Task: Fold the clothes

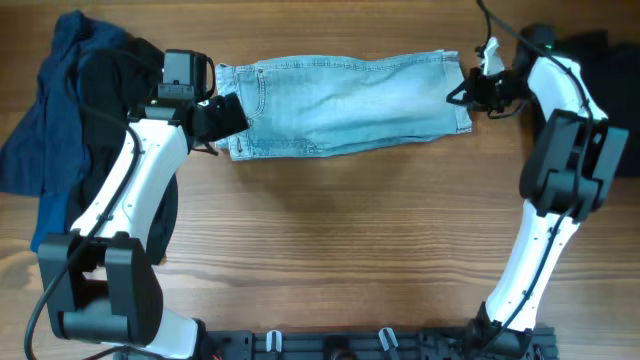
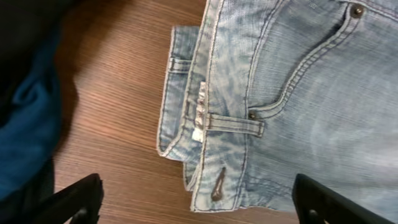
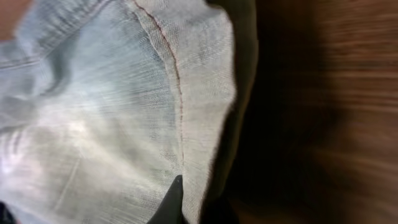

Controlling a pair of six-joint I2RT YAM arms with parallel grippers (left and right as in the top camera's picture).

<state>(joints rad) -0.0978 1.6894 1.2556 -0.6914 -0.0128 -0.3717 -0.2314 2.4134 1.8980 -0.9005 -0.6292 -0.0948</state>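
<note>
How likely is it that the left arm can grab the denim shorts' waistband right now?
Probably yes: the left gripper sits right above the waistband of the denim shorts, its fingers spread wide either side, nothing lying between.

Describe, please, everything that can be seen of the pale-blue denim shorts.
The denim shorts are pale, faded blue, with stitched seams, a belt loop, rivets, a curved pocket and a buttonhole at the waistband. They lie spread on the wooden table, waistband under the open left gripper, hem at the right gripper, which seems to pinch its edge.
</note>
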